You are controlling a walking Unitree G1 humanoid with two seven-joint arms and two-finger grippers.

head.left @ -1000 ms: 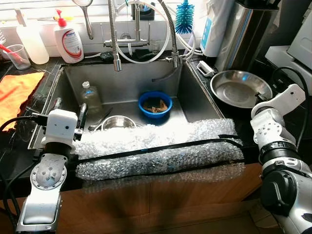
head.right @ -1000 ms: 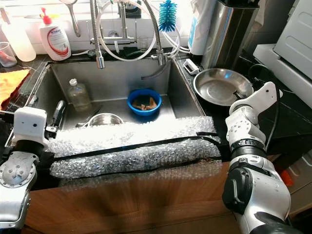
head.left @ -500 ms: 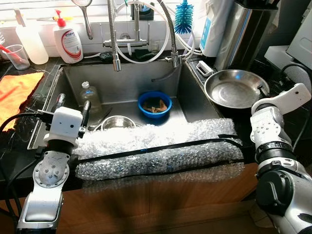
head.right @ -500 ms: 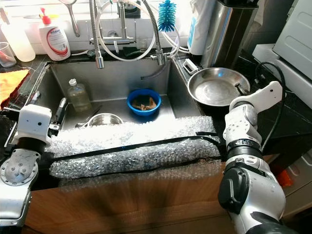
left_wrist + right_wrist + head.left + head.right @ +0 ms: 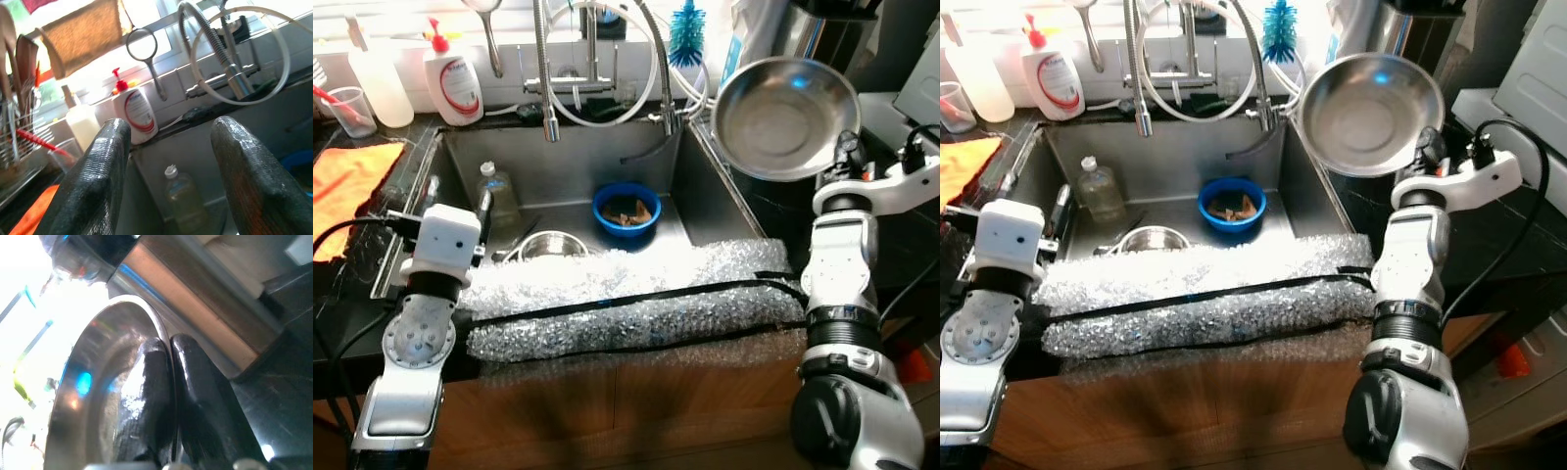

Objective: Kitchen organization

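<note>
A shiny steel bowl [image 5: 785,116] hangs tilted in the air above the counter right of the sink, its hollow facing me. My right gripper [image 5: 847,157] is shut on its rim, one finger inside and one outside [image 5: 171,357]. My left gripper [image 5: 458,201] stands open at the sink's left rim [image 5: 411,211], nothing between its fingers [image 5: 98,176]. In the sink lie a blue bowl [image 5: 625,209] with food scraps, a small steel bowl [image 5: 546,245] and a clear plastic bottle [image 5: 496,191].
Bubble wrap [image 5: 626,304] covers the sink's front edge. A spring faucet [image 5: 545,69] and hoses hang over the basin. A soap dispenser [image 5: 455,83], a white bottle [image 5: 377,83], a blue brush [image 5: 683,34] and an orange cloth [image 5: 347,181] sit around it.
My right gripper has lifted the steel bowl off the counter and tipped it up to face me. The left arm has barely shifted.
</note>
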